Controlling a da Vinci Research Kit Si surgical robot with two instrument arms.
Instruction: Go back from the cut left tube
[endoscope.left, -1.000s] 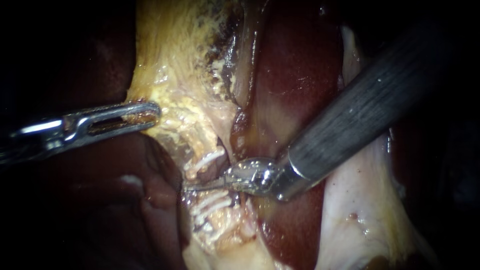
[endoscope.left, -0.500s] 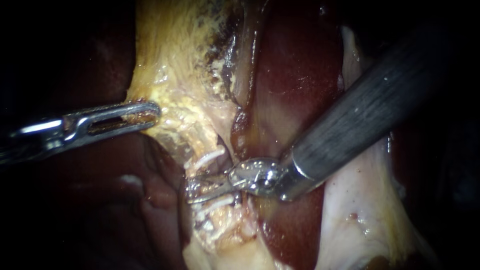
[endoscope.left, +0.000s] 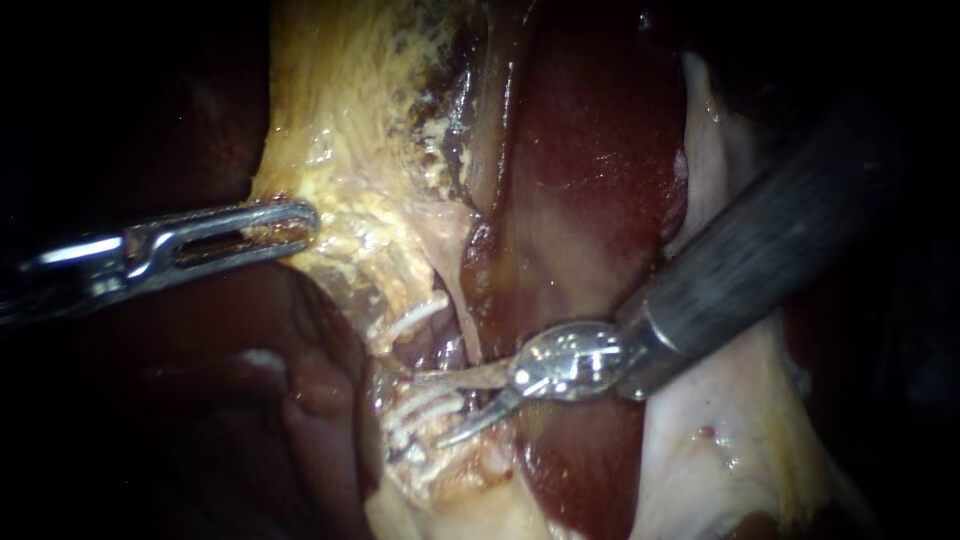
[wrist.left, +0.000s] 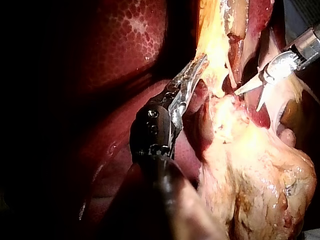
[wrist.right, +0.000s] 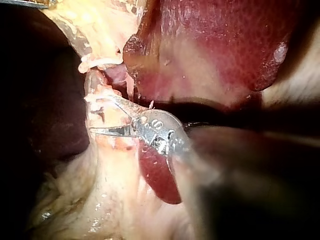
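The left tube is cut through between white clips: one clip (endoscope.left: 410, 318) sits on the upper stump and two clips (endoscope.left: 418, 408) on the lower stump, with a gap (endoscope.left: 432, 352) between them. My right instrument (endoscope.left: 432, 410) comes in from the upper right. Its two thin blades stand open just right of the gap, one blade lying over the lower clips, and grip nothing. The right wrist view shows the same open blades (wrist.right: 99, 115) beside the pale stump. My left instrument (endoscope.left: 290, 225) has its jaws shut on the yellowish tissue (endoscope.left: 345, 200) above the tube, as the left wrist view (wrist.left: 197, 70) confirms.
Dark red liver (endoscope.left: 590, 150) fills the middle behind the right instrument's shaft (endoscope.left: 760, 250). Pale, glistening tissue (endoscope.left: 720, 420) lies under that shaft at the lower right. A dark red fold (endoscope.left: 310, 385) sits left of the clips.
My right instrument has drawn back to the right out of the gap between the clips, and its blades have spread apart. The left instrument holds still on the yellowish tissue.
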